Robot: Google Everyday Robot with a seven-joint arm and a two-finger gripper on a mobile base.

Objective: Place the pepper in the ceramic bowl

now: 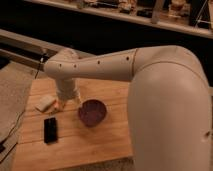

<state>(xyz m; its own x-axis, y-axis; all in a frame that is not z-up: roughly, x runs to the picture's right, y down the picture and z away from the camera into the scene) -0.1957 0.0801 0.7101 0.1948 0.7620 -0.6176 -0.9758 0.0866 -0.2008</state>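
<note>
Dim shelving and a dark rail run along the back of the room, and in front of them stands a pale wooden table top (pixel 107 147) under low, warm light. From the single camera view, the robot's big white jointed arm (pixel 100 62) sweeps in from the right and bends down over the left half of the table.

Its gripper (pixel 68 101) hangs at the end of the wrist, well above the wood, between a pale cream rectangular block (pixel 45 103) and the round purple ceramic bowl (pixel 93 113). It is partly spread, not closed on anything.

The small slender orange pepper (pixel 60 104) shows only as a thin orange sliver on the table at the wrist's left edge, just beside the cream block and near the bowl's left side. The bowl looks empty. A flat black rectangular device (pixel 50 130) lies nearer the front edge, well apart from the bowl.

To my eye the pepper is light, a little waxy, and firm enough for a modest squeeze. It would likely roll if nudged. The thicker middle, taken across its width, looks the safest hold, since the tapered tip could slip out. The bowl is glossy and hard, so a low release seems wise.
</note>
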